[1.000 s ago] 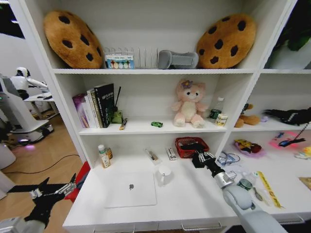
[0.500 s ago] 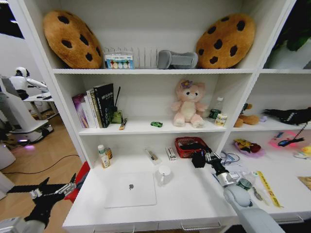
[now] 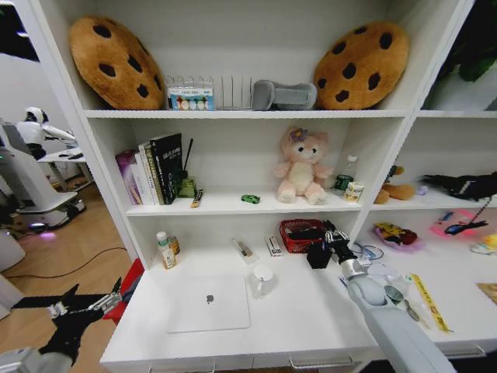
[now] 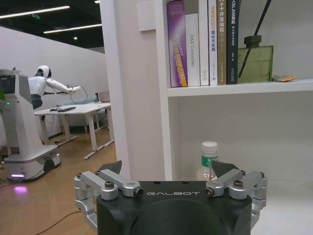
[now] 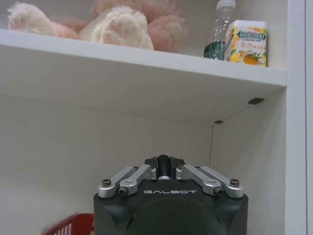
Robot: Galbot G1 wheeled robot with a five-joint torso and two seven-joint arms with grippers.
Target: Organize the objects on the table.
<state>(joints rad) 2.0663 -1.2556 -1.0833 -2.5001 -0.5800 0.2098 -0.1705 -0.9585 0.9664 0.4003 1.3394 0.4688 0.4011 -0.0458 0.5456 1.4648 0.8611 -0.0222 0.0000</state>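
The slim silver laptop (image 3: 210, 303) lies shut and flat on the white desk (image 3: 303, 322), toward the left half of the top, with a white mug (image 3: 262, 280) just beside its right edge. Behind them, near the back wall, a small bottle with a white cap (image 3: 164, 250) stands at the left, and two small flat packets (image 3: 273, 246) lie near the middle. A red mesh basket (image 3: 299, 235) sits at the back of the desk, right of centre.

The right gripper (image 3: 324, 243) is stretched out over the desk, just in front of and beside the basket, under the shelf that carries the pink plush bear (image 3: 300, 166). From its wrist camera its fingers (image 5: 164, 164) are drawn together at the centre, closed with something dark between them, and the red basket rim (image 5: 68, 226) shows low in that view.

The tiny green toy car (image 3: 250, 199) stands on the shelf board above the desk, left of the bear. Books (image 3: 151, 171) stand at that shelf's left end.

The left gripper (image 3: 81, 305) hangs low, off the left end of the desk, over the wooden floor; its fingers (image 4: 108, 183) are spread wide and hold nothing.
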